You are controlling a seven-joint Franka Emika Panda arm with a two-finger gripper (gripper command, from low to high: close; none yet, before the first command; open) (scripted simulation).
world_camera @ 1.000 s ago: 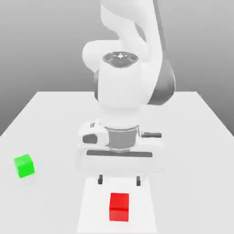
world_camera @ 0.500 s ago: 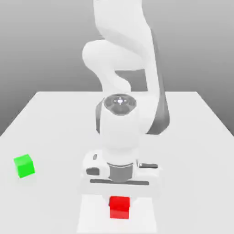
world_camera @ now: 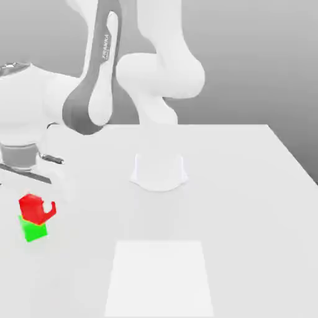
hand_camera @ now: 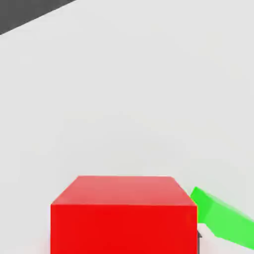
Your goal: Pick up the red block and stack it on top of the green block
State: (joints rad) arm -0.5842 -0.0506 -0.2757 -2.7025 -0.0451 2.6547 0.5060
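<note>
The red block [world_camera: 37, 210] hangs tilted just above the green block [world_camera: 35, 231] near the exterior view's left edge, overlapping its top in that view. My gripper [world_camera: 34, 199] reaches down from the white hand onto the red block and is shut on it. In the hand view the red block [hand_camera: 124, 216] sits close in front, and a corner of the green block [hand_camera: 221, 221] shows beside and beneath it. Whether the two blocks touch I cannot tell.
The white table [world_camera: 248, 186] stretches to the exterior view's right. The robot's base [world_camera: 159, 171] stands at its middle back. A paler rectangle [world_camera: 160, 276] marks the table's front centre. The arm's elbow [world_camera: 93, 105] leans over the table's left part.
The hand came down on the red block at the front centre and shut on it. It then carried the block to the exterior view's left, over the green block.
</note>
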